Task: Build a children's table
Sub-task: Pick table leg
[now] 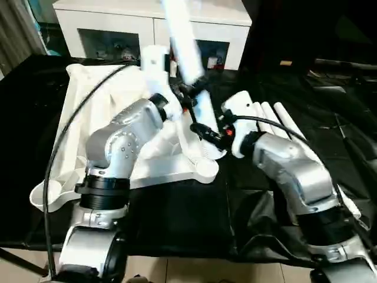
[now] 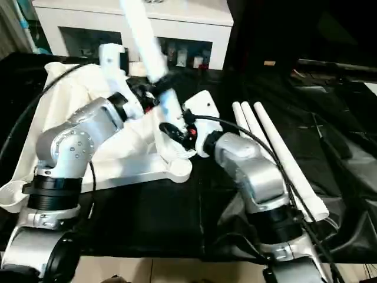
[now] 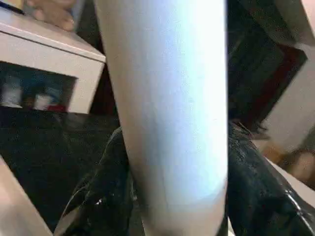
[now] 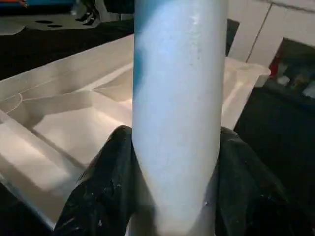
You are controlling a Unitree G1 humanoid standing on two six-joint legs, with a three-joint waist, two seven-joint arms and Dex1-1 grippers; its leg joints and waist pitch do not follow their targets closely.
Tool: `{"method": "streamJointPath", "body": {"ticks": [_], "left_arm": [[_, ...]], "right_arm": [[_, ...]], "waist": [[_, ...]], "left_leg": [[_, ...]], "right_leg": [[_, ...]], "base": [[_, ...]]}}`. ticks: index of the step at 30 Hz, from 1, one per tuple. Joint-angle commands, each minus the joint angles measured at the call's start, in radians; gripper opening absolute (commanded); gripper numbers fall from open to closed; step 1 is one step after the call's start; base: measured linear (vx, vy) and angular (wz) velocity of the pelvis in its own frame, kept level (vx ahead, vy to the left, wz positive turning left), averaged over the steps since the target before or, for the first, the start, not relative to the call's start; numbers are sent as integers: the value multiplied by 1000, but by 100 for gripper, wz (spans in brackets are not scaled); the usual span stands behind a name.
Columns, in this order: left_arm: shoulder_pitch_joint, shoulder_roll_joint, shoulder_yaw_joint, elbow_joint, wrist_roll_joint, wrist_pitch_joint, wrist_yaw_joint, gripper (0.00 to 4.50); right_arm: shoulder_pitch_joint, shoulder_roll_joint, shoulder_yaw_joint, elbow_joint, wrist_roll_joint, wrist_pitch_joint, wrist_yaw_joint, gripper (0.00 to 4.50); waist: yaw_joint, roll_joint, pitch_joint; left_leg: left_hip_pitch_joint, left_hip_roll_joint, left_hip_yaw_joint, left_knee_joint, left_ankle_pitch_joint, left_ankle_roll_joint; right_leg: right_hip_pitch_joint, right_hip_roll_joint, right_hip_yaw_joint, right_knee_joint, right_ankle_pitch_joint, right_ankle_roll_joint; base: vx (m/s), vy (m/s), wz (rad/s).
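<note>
The children's table's white tabletop (image 1: 79,127) lies underside up on the black-sheeted work table (image 1: 177,212). One white leg (image 1: 184,53) stands tilted over the tabletop's near right corner socket (image 1: 206,169), its top leaning away to the left. Both grippers are shut on it. My left gripper (image 1: 185,97) grips it higher up, and my right gripper (image 1: 207,132) holds it close to its lower end. In the left wrist view the leg (image 3: 167,123) sits between black fingers (image 3: 98,196). The right wrist view shows the leg (image 4: 177,98) between fingers (image 4: 93,196), with the ribbed tabletop (image 4: 64,123) behind.
Three more white legs (image 2: 277,153) lie side by side on the black sheet to the right of my right arm. A white cabinet (image 1: 118,23) with glass doors stands behind the table. A black cable (image 1: 65,147) loops over my left arm.
</note>
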Motion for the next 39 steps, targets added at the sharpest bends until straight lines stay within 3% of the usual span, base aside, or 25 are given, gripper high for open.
{"method": "streamJointPath", "body": {"ticks": [1, 7, 9, 10, 13, 16, 23, 30, 39], "left_arm": [[-12, 6, 25, 21, 20, -10, 27, 216], [-8, 2, 27, -3, -37, 16, -13, 194], [-9, 6, 23, -10, -45, 26, -34, 189], [-7, 14, 14, -20, -50, 38, -56, 189], [0, 66, -44, -49, -43, 64, -155, 185], [-5, 103, -73, -61, -59, 82, -231, 184], [-35, 180, -100, -47, -85, 111, -371, 184], [-56, 195, -90, -61, -125, 146, -422, 184], [-65, 187, -97, -80, -143, 158, -455, 184]], "right_arm": [[-23, -5, -21, -1, -1, -29, -7, 186], [-25, -2, -25, 4, -5, -59, 5, 186], [-23, 6, -43, -1, 27, -55, 28, 256], [-23, 3, -51, -5, 38, -46, 37, 256], [-31, -26, -83, -11, 96, 15, 99, 276], [-52, -76, -95, -8, 150, 83, 179, 300], [-81, -231, -50, -27, 257, 216, 452, 302], [-104, -265, -7, 3, 250, 222, 511, 302], [-122, -253, -1, 18, 251, 240, 530, 302]], "waist": [[-2, -5, -79], [0, -2, -80], [0, 1, -79], [-1, 1, -79], [-2, 1, -79], [-1, 2, -79], [5, -1, -80], [5, -3, -80], [5, -2, -81]], "left_leg": [[-4, 53, -15, -69, -8, 24], [-3, 52, -14, -69, -10, 27], [-3, 52, -15, -69, -14, 29], [-2, 54, -15, -70, -23, 29], [2, 53, -15, -71, -31, 35], [1, 54, -15, -70, -14, 42], [-1, 55, -14, -66, -9, 54], [0, 55, -13, -65, -13, 41], [-2, 56, -13, -65, -5, 40]], "right_leg": [[67, -81, 55, -63, -102, -181], [67, -81, 55, -59, -70, -200], [68, -81, 55, -60, -75, -200], [66, -81, 55, -62, -85, -199], [66, -79, 55, -61, -96, -194], [68, -79, 54, -57, -60, -211], [72, -83, 54, -57, -66, -229], [69, -84, 53, -58, -100, -236], [70, -84, 53, -57, -79, -242]], "base": [[0, 0, 0], [0, 0, 0], [0, 0, 0], [0, 0, 0], [0, 0, 0], [0, 0, 0], [0, 0, 0], [0, 0, 0], [0, 0, 0]]}}
